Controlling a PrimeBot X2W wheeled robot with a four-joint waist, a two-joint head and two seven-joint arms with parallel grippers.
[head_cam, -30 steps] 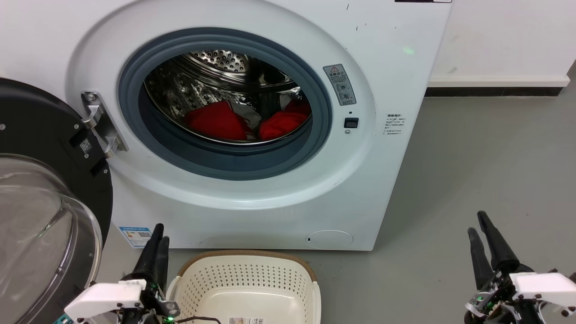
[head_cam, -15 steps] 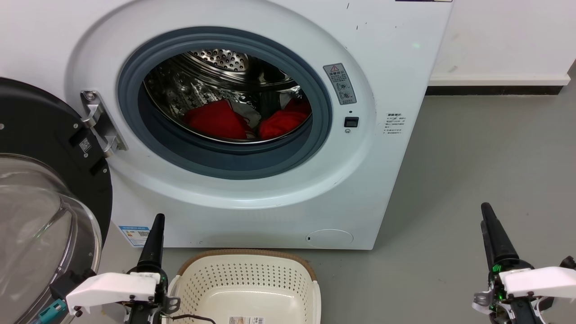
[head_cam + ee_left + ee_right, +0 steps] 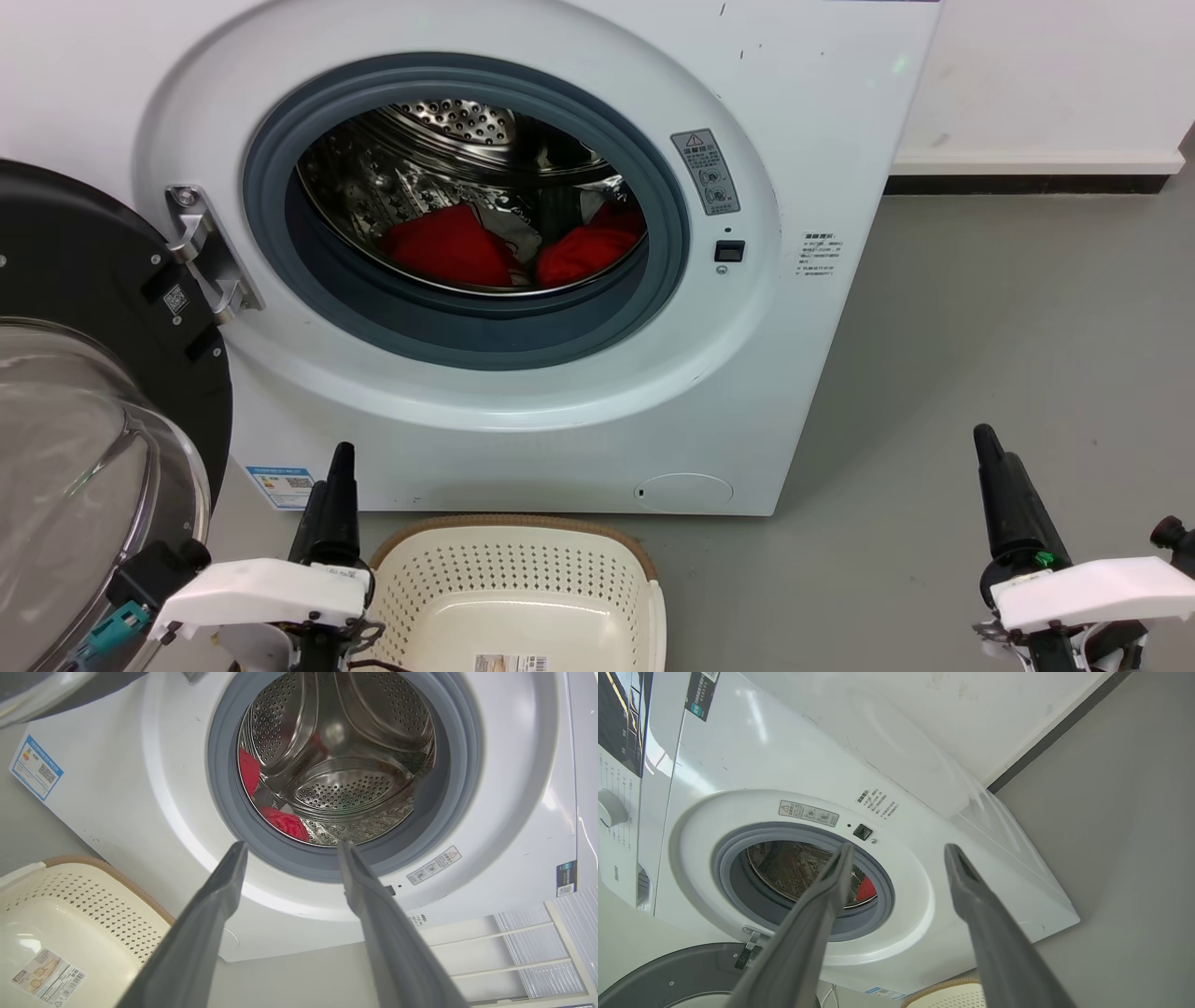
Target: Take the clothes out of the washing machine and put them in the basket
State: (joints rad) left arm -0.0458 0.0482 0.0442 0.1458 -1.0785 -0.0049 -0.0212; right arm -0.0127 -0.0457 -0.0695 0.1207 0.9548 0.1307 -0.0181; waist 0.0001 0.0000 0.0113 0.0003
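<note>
The washing machine (image 3: 794, 140) stands with its door swung open to the left. The clothes (image 3: 448, 250) are red bundles with a bit of grey-white cloth, lying at the bottom of the steel drum. On the floor just before the machine sits the cream basket (image 3: 509, 525), with only a sticker on its floor. My left gripper (image 3: 338, 462) hovers beside the basket's left rim, fingers pointing at the machine. The left wrist view has this gripper (image 3: 292, 847) open and bare, facing the drum and the clothes (image 3: 286, 823). My right gripper (image 3: 985, 439) hangs over the floor to the right, and the right wrist view (image 3: 900, 847) shows it open.
The black-framed glass door (image 3: 84, 280) juts out at the left, close to my left arm. Grey floor (image 3: 980, 327) stretches right of the machine to a white wall with a dark skirting (image 3: 1027, 187). The basket's rim (image 3: 943, 989) peeks in at the right wrist view's bottom.
Both wrists have rolled, so each pair of fingers now lines up edge-on in the head view. The left gripper has edged up and right; the right one has drifted slightly left.
</note>
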